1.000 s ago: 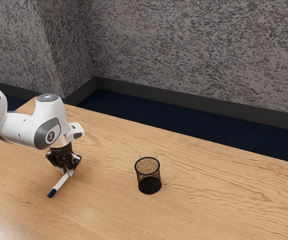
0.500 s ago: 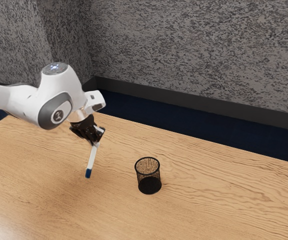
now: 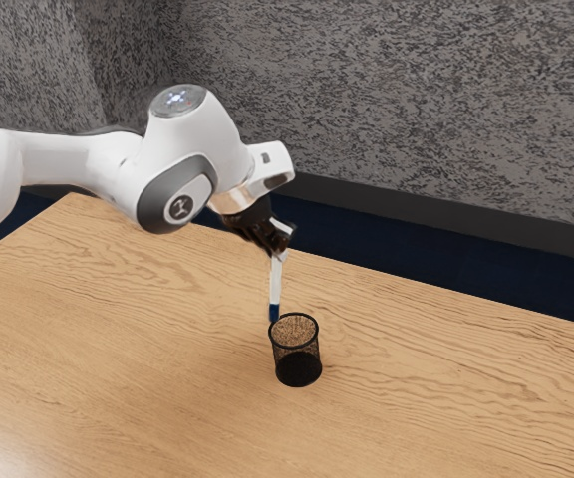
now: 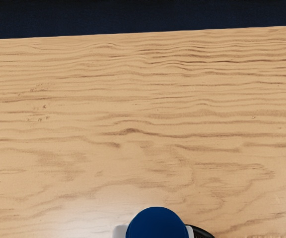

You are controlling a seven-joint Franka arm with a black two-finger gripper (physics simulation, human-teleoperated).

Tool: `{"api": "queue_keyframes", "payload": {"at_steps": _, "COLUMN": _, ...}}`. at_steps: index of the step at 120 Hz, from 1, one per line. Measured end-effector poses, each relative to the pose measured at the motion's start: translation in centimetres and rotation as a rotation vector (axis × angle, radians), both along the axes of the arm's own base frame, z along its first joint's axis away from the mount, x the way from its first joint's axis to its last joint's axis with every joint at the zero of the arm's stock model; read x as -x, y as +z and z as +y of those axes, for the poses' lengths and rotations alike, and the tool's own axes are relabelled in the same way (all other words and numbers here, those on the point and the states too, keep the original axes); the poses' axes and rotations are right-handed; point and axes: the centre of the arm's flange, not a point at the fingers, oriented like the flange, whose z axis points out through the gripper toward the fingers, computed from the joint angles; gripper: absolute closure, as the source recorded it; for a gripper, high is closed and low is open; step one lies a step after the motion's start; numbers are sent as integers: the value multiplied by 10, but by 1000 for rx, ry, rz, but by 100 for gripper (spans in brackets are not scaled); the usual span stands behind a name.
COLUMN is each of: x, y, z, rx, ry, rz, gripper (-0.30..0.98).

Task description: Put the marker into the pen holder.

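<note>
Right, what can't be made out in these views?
- Marker's upper end: exterior view, hidden by the tool.
- Pen holder: wrist view, mostly cut off by lower edge.
- Arm's base: exterior view, cut off by its left edge.
- Gap between blue end and rim: exterior view, too small to judge.

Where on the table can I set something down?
The table has bare wood from the pen holder toward the exterior view's left edge and toward the exterior view's right edge. It's crowded close to the holder, where the marker hangs from the hand.
</note>
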Motion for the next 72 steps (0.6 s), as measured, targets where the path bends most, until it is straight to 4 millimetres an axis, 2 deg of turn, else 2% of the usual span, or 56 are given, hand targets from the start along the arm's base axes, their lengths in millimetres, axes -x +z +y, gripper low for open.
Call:
{"api": "queue_keyframes", "payload": {"at_steps": 10, "x": 2, "y": 1, "z": -21, "rx": 3, "ry": -28, "rz": -2, "gripper": 78}}
{"api": "queue_keyframes", "payload": {"at_steps": 21, "x": 2, "y": -11, "z": -35, "rx": 0, "ry": -44, "rz": 16, "gripper": 79}}
{"api": "queue_keyframes", "payload": {"at_steps": 28, "x": -1, "y": -15, "z": -31, "rx": 0, "ry": -31, "rz": 22, "gripper": 78}}
{"api": "queue_keyframes", "payload": {"at_steps": 42, "x": -12, "y": -16, "z": -3, "rx": 3, "ry": 25, "rz": 24, "gripper": 78}}
{"api": "queue_keyframes", "payload": {"at_steps": 49, "x": -15, "y": -20, "z": 4, "rx": 2, "ry": 41, "rz": 29, "gripper": 78}}
{"api": "queue_keyframes", "payload": {"at_steps": 57, "x": -15, "y": -21, "z": 2, "rx": 2, "ry": 40, "rz": 31, "gripper": 78}}
{"api": "queue_keyframes", "payload": {"at_steps": 72, "x": -10, "y": -22, "z": -16, "rx": 4, "ry": 14, "rz": 33, "gripper": 79}}
